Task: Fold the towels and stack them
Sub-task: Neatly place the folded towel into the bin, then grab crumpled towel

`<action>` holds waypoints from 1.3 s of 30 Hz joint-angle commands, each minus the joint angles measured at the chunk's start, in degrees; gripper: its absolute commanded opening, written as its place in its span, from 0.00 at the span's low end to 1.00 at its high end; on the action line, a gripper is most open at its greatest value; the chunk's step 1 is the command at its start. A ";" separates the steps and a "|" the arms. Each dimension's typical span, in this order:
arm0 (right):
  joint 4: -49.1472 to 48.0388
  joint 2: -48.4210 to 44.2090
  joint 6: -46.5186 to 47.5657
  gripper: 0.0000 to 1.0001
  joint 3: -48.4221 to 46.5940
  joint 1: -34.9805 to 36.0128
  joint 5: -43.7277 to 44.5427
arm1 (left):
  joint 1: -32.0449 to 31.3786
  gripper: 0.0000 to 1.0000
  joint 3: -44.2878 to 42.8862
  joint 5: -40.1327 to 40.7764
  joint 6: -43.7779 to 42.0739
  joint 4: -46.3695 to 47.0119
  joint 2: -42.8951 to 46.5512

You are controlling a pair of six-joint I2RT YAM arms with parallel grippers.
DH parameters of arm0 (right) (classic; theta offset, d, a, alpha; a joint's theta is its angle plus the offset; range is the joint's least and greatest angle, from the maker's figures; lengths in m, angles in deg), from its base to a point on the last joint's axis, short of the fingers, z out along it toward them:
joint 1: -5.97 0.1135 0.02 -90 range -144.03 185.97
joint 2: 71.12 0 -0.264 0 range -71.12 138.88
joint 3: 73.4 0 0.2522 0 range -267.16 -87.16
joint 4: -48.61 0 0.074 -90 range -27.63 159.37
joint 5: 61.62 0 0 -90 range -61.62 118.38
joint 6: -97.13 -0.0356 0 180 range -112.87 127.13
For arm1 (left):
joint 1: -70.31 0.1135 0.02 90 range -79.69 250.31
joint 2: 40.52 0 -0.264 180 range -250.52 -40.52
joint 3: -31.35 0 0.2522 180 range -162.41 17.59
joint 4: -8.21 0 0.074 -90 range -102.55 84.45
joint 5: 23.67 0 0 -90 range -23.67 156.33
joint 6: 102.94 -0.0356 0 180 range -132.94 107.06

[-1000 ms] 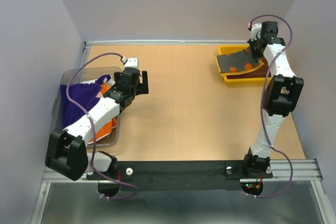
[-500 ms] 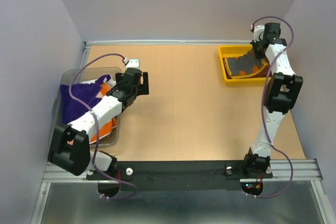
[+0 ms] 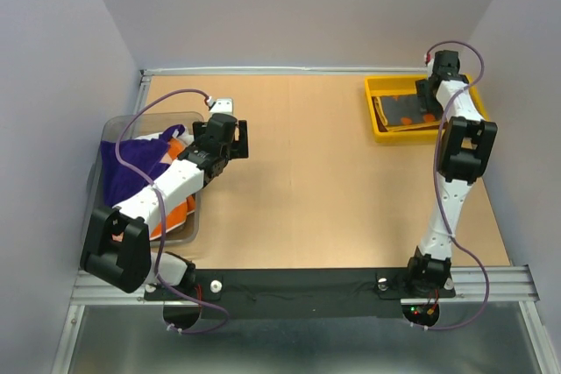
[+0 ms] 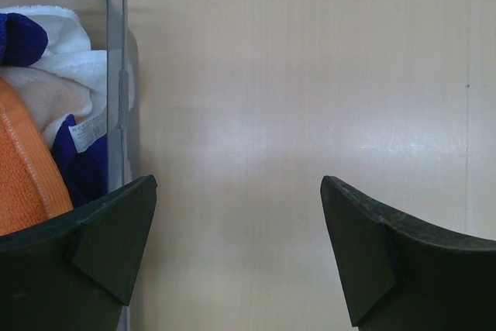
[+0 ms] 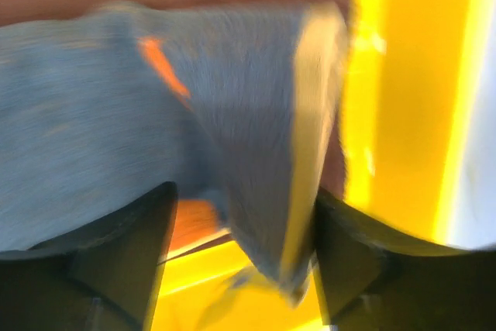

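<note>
Left tool [image 4: 236,257] wide open, empty, beside bin edge [image 4: 122,91]; right tool [image 5: 240,261] parted over folded towel [image 5: 155,106], grip unclear.

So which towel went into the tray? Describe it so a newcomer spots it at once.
Look to the table's far right corner, where the yellow tray sits under the right hand. The dark grey towel with orange spots lies folded inside it, unlike the purple towel heaped in the clear bin on the left.

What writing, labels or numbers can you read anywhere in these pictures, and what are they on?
Nothing can be read.
Small white tag on the purple towel in the clear bin: its print is too small and blurred to read.
No other text shows.
</note>
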 commanded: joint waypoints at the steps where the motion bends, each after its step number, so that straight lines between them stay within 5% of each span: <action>1: -5.78 1.09 -8.00 0.86 -5.48 -1.04 18.54 | 0.27 0.99 0.36 1.75 -0.69 1.47 1.45; 4: -5.78 -1.18 -12.93 1.00 -7.51 -0.95 25.33 | 0.27 0.99 0.27 2.01 -0.87 1.30 2.24; 6: -5.78 -4.17 -17.22 1.00 -4.20 -0.51 24.73 | 0.36 0.99 0.09 2.80 -0.78 1.04 3.20; 14: -5.78 -25.34 -26.47 1.00 16.46 4.31 1.19 | 2.02 0.99 -3.60 7.19 2.99 -5.20 5.67; 22: -8.32 -44.23 -28.94 1.00 38.70 18.90 -15.17 | 18.07 0.95 -6.15 12.03 4.40 -8.37 6.82; 26: -11.75 -50.58 -30.69 1.00 48.45 23.91 -24.56 | 27.65 0.91 -7.55 9.85 5.72 -7.06 3.40; 31: -13.16 -55.16 -30.52 1.00 54.36 27.43 -25.90 | 36.55 0.87 -7.12 4.22 6.77 -4.86 -1.27; 36: -13.60 -55.87 -30.87 1.00 57.00 28.40 -26.77 | 40.79 0.74 -6.06 -0.36 6.52 -3.62 -4.79; 39: -13.69 -55.51 -31.22 1.00 57.18 28.40 -27.57 | 41.05 0.53 -5.71 -0.19 6.16 -3.45 -4.97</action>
